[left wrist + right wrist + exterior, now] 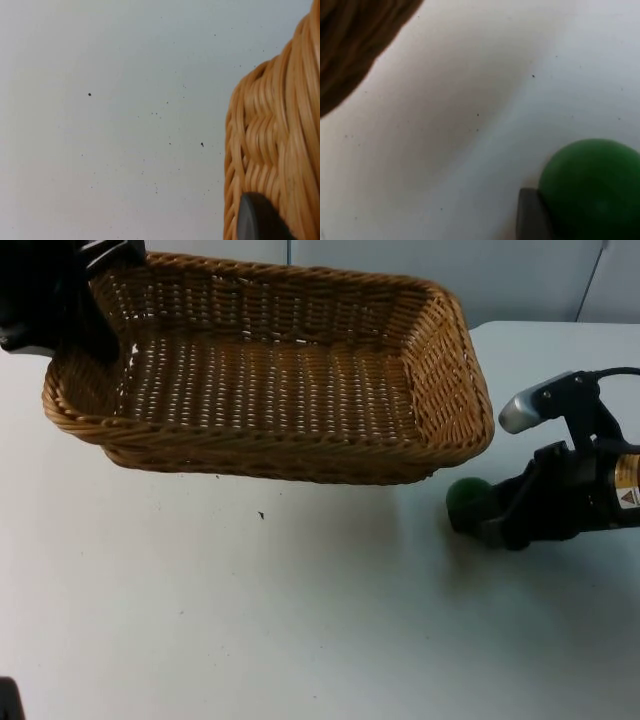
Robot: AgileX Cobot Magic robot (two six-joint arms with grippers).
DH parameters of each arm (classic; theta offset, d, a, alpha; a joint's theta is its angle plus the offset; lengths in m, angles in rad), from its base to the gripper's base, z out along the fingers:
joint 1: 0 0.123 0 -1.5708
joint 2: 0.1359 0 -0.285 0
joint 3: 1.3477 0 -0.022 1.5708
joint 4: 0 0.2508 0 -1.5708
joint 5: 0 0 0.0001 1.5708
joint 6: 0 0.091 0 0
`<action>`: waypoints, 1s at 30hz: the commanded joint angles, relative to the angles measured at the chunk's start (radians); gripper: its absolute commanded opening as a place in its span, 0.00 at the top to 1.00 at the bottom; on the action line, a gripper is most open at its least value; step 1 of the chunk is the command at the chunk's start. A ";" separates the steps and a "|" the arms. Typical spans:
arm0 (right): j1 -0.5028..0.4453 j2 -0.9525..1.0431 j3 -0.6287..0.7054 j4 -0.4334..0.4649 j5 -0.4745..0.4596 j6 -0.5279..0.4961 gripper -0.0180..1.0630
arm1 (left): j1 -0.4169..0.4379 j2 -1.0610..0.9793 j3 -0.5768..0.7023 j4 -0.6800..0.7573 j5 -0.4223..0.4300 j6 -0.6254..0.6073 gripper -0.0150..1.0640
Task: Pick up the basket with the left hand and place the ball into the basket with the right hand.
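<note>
A rectangular wicker basket [270,390] hangs tilted a little above the table, its shadow on the white surface below. My left gripper [98,332] is shut on its left rim at the upper left; in the left wrist view a black fingertip [257,220] presses against the woven wall [272,145]. A small green ball [466,500] sits low over the table, just right of the basket's front right corner. My right gripper [480,512] is shut on the ball. In the right wrist view the ball [592,187] rests against one fingertip [530,215].
The white table [250,620] stretches out in front of the basket and ends at the grey partition wall [420,260] behind it. The basket's underside [350,45] hangs over the table close to the right gripper.
</note>
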 commanded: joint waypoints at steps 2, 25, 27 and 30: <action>-0.005 -0.001 -0.005 0.004 0.012 0.001 0.93 | 0.000 -0.015 0.001 -0.031 -0.021 -0.007 0.99; 0.039 -0.367 -0.273 0.518 0.517 -0.149 0.99 | 0.000 -0.015 0.001 -0.031 -0.021 -0.007 0.99; 0.080 -0.416 -0.273 0.554 0.562 -0.149 0.99 | 0.000 -0.015 0.001 -0.031 -0.021 -0.007 0.99; 0.129 -0.456 -0.273 0.614 0.606 -0.161 0.99 | 0.000 -0.015 0.001 -0.031 -0.021 -0.007 0.99</action>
